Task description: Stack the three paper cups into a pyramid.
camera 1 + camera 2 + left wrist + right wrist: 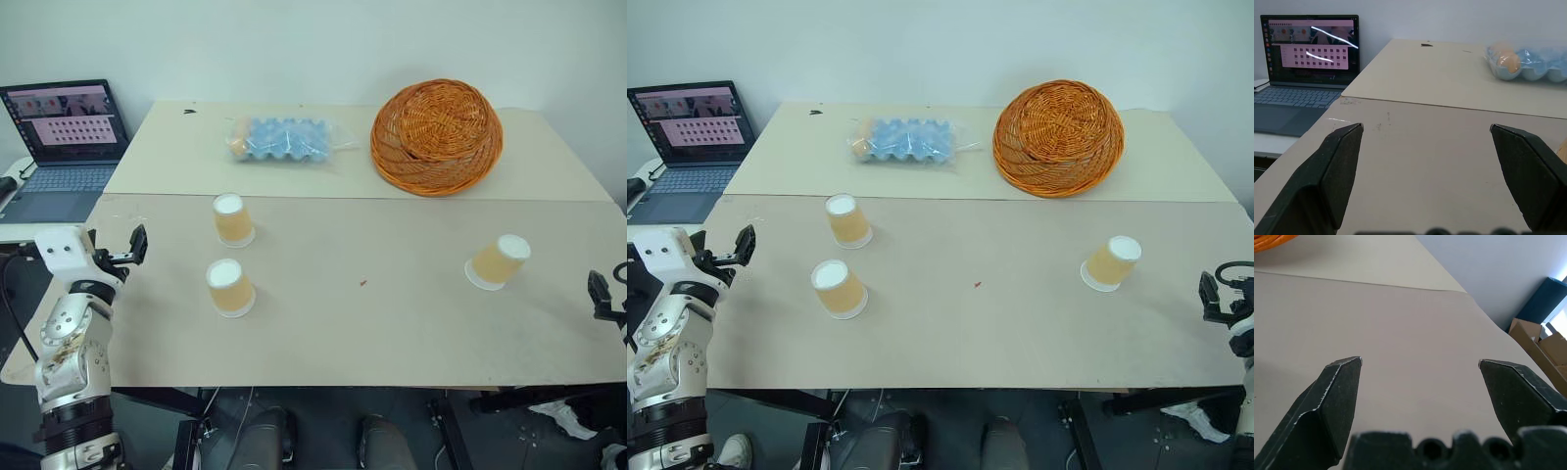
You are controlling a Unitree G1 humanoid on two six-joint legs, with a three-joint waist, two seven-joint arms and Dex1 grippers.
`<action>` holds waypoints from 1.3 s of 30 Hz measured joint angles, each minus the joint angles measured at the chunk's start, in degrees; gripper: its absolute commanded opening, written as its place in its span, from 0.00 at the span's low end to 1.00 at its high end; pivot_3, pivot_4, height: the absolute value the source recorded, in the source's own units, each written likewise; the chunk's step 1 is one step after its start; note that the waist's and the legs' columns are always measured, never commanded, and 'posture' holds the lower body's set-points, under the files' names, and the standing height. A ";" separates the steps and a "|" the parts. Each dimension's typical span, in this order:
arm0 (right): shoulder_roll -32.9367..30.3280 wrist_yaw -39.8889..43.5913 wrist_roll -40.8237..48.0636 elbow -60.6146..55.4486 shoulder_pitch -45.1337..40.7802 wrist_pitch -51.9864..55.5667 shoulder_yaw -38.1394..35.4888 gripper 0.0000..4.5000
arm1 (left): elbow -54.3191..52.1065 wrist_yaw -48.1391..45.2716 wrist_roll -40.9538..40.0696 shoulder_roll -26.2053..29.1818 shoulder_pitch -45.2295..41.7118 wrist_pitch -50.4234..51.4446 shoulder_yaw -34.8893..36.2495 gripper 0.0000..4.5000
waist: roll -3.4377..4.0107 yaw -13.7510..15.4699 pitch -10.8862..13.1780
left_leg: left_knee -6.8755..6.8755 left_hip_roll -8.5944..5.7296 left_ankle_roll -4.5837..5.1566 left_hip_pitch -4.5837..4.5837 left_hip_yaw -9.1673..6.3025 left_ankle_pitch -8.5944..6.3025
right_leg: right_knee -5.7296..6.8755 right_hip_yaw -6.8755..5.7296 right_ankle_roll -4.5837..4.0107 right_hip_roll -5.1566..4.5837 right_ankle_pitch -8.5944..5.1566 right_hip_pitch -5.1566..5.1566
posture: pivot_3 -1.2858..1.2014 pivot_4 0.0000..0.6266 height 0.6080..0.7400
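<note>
Currently three tan-orange paper cups [233, 219] with white rims sit upside down, unstacked, on the table [392, 323]: two left, one right. Left gripper [1425, 132] and right gripper [1420, 363] hover wide open, empty.

The three paper cups [234, 219] [229, 287] [499, 261] look matt, the table [372, 323] a smooth matt board, the basket [436, 135] rough woven wicker, and the blue egg tray [284, 139] sits in glossy, probably plastic, wrap.
</note>
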 measured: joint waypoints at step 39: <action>-16.63 43.13 37.84 -44.80 -2.80 29.24 12.92 1.00 | -31.64 -27.54 -23.92 17.18 19.11 23.98 -2.34 0.99 | 0.21 0.60 0.16 | -0.06 0.14 -0.16 -0.04 -0.05 -0.37 | -0.38 -0.13 -0.40 -0.31 -0.22 -0.08 | 0.52 0.24 0.90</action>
